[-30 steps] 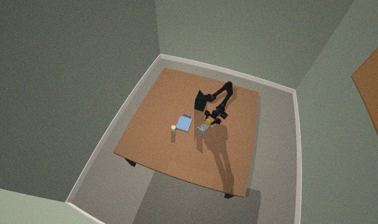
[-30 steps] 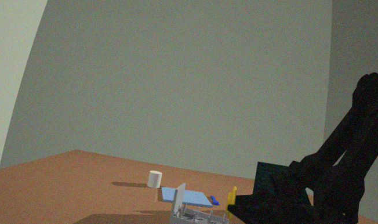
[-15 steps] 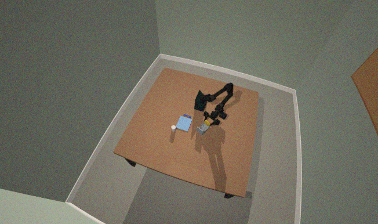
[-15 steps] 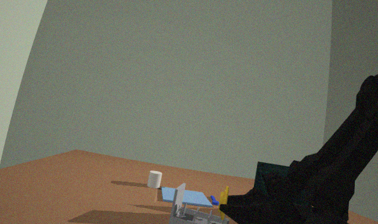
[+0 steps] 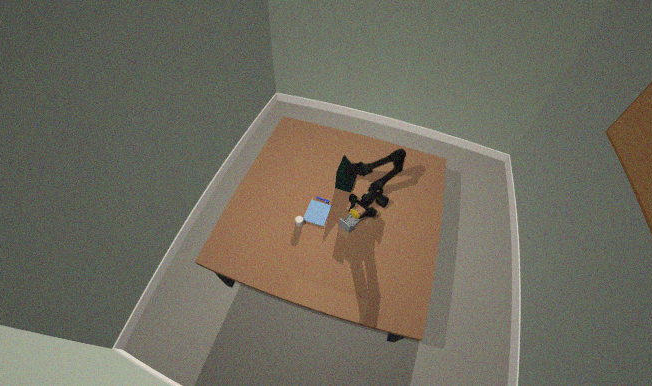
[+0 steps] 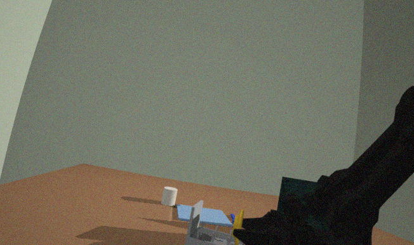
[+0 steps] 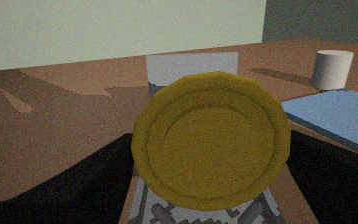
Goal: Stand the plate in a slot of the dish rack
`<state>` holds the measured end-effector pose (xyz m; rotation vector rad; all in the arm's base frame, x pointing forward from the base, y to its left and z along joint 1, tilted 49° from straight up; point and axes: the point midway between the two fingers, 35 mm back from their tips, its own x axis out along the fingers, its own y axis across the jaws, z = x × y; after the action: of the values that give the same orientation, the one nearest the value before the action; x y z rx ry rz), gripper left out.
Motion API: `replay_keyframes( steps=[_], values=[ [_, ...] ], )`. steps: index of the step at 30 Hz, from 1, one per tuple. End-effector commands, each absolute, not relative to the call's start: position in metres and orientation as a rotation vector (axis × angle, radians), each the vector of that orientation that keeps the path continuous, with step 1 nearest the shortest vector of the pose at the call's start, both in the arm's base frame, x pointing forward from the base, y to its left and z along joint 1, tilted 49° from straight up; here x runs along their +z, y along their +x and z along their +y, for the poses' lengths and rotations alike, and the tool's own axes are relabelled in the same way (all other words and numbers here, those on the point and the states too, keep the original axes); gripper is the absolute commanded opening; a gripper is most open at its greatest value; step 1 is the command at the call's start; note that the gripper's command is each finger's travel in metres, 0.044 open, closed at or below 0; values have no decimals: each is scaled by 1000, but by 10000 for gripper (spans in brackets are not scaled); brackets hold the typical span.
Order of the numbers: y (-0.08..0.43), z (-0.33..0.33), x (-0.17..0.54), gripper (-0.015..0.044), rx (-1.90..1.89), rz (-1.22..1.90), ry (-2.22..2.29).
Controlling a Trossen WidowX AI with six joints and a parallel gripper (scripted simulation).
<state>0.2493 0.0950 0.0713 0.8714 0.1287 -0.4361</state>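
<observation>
The yellow plate (image 5: 354, 213) (image 6: 238, 226) (image 7: 212, 150) is held upright by its rim, its face towards the wrist camera. My gripper (image 5: 357, 210) (image 7: 207, 139) is shut on the plate, one finger at each side. The grey dish rack (image 5: 348, 226) (image 6: 196, 219) (image 7: 192, 65) stands on the table, with a tall panel at its far end from the arm. The plate is at the rack's arm-side end, opposite that panel. The plate hides much of the rack in the wrist view, and its lower edge is unclear in the exterior view, so I cannot tell whether it sits in a slot.
A flat blue panel (image 5: 317, 213) (image 6: 203, 216) (image 7: 342, 115) lies beside the rack. A white cylinder (image 5: 299, 220) (image 6: 169, 196) (image 7: 332, 70) stands at its far corner. A small dark-blue object (image 5: 323, 200) (image 6: 232, 218) lies by its other edge. A dark green block (image 5: 345, 175) stands by the arm's base.
</observation>
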Motion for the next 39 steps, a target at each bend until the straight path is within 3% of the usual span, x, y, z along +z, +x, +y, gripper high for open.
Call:
replay_keyframes(
  steps=[1,11,26,39],
  values=[
    [250,95,72,0,-436,126,875],
    [249,94,72,0,-436,128,872],
    [250,95,73,394,-435,126,877],
    [254,78,92,400,-448,137,879]
  ],
)
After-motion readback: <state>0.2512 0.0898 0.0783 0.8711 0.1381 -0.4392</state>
